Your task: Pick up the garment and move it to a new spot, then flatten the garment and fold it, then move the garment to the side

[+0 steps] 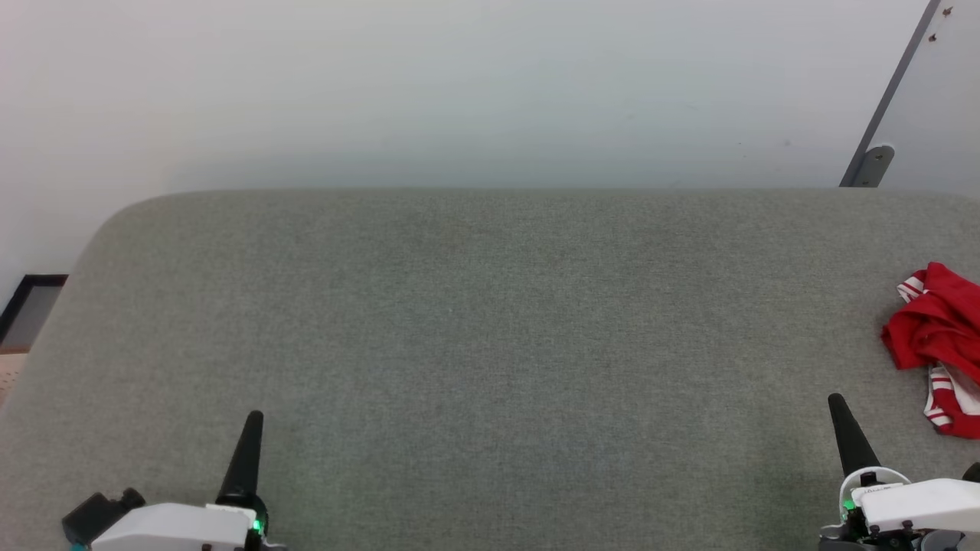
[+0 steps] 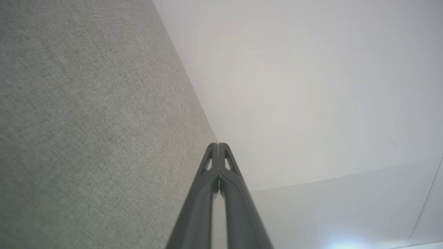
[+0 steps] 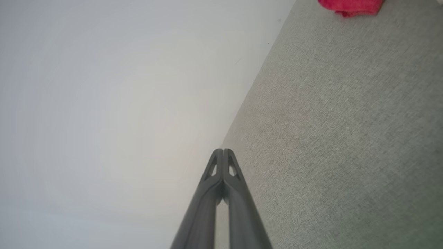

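Pickup: not begun. My left gripper (image 1: 254, 419), right gripper (image 1: 837, 402): closed, empty. Garment (image 1: 930, 330): crumpled, ahead-right of right gripper. Next, I'd say: open, reach, pinch.

One red shirt (image 1: 935, 330) is counted, at the right edge of one grey table (image 1: 490, 306); two grippers are counted at the near edge, the left gripper (image 1: 254, 418) and the right gripper (image 1: 835, 400), each with two dark fingers (image 2: 197, 207); one metal strut (image 1: 875, 162) is seen far right.
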You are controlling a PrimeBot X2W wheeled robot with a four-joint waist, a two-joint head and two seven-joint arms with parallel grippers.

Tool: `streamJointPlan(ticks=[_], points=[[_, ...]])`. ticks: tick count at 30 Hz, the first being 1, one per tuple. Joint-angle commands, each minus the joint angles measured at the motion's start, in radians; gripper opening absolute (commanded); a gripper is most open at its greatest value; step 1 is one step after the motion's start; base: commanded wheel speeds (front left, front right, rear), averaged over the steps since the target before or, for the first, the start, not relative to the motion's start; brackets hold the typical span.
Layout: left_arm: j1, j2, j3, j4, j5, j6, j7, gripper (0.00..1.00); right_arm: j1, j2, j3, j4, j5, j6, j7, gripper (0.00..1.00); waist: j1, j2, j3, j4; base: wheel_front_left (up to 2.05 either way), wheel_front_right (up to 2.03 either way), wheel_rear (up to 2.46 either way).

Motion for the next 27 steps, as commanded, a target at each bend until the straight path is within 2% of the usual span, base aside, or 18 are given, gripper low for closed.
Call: streamJointPlan(ticks=[1, 27], points=[[-0.019, 0.000, 0.005, -0.004, -0.021, -0.004, 0.006, 0.00, -0.018, 0.003, -0.006, -0.013, 0.026, -0.001, 0.006, 0.00, 0.0000, 0.0000, 0.001, 0.001, 0.00, 0.00, 0.00], [-0.054, -0.041, 0.012, 0.000, -0.192, -0.005, 0.060, 0.00, -0.026, 0.017, -0.017, -0.030, 0.239, -0.001, 0.060, 0.00, 0.0000, 0.0000, 0.009, 0.019, 0.00, 0.00, 0.00]])
